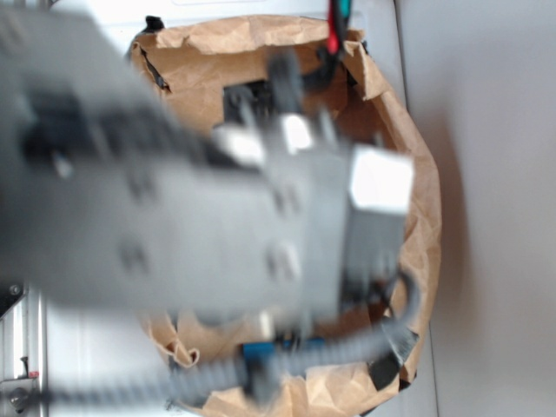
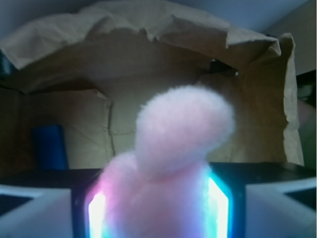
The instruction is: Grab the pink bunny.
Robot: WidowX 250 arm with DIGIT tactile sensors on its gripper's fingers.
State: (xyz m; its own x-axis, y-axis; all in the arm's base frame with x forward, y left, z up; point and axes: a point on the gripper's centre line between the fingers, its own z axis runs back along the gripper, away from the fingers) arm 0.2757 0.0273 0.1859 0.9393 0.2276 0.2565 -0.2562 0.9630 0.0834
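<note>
The pink bunny (image 2: 173, 148) fills the middle of the wrist view as a fluffy pale pink plush mass. It is pressed between the two glowing pads (image 2: 220, 208) of my gripper (image 2: 157, 210), which is shut on it. One rounded fuzzy part sticks up above the jaws. Behind it is the inside of a brown paper bag (image 2: 148, 44). In the exterior view my blurred grey arm (image 1: 200, 208) reaches down over the brown paper bag (image 1: 426, 226) and hides the bunny.
A blue object (image 2: 49, 146) stands against the bag's inner wall at the left. The bag's crumpled rim (image 1: 217, 39) rings the arm closely. A red and teal thing (image 1: 337, 22) hangs at the bag's far rim. Grey cables (image 1: 287, 365) run along the near side.
</note>
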